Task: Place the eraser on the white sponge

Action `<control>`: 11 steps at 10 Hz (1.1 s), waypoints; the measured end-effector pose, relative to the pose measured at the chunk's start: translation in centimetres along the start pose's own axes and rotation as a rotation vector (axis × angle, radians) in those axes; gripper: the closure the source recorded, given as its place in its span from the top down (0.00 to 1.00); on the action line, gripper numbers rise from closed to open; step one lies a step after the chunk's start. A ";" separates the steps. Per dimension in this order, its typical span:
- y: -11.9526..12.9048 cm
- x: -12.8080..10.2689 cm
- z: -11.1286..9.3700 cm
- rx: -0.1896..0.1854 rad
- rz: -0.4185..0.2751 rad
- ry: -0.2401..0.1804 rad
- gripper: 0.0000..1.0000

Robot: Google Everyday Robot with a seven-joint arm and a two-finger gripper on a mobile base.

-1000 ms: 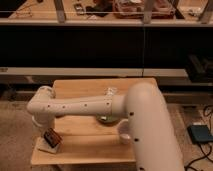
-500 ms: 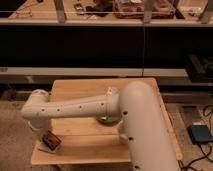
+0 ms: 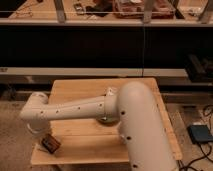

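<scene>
The small dark block with an orange-red face is part of my gripper. It hangs over the front left corner of the wooden table (image 3: 90, 147). My gripper (image 3: 45, 138) hangs from the wrist at the table's left edge. My white arm (image 3: 80, 110) stretches across the table from right to left and hides much of the top. The white sponge does not show; it is hidden or out of view.
A low round greyish thing (image 3: 105, 120) peeks out from under the arm at mid table. A dark shelf unit with a metal rail (image 3: 100, 71) stands behind the table. A blue-grey box (image 3: 200, 134) and cables lie on the floor at the right.
The wrist has swung further left and lower, toward the table's left edge. The dark block of my gripper has moved along with it, slightly nearer the front edge.
</scene>
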 end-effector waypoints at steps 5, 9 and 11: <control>-0.3 0.4 0.2 0.007 -0.002 0.007 0.80; 1.3 0.8 -1.6 -0.026 0.028 0.043 0.80; 2.7 1.0 -4.0 -0.033 0.077 0.094 0.80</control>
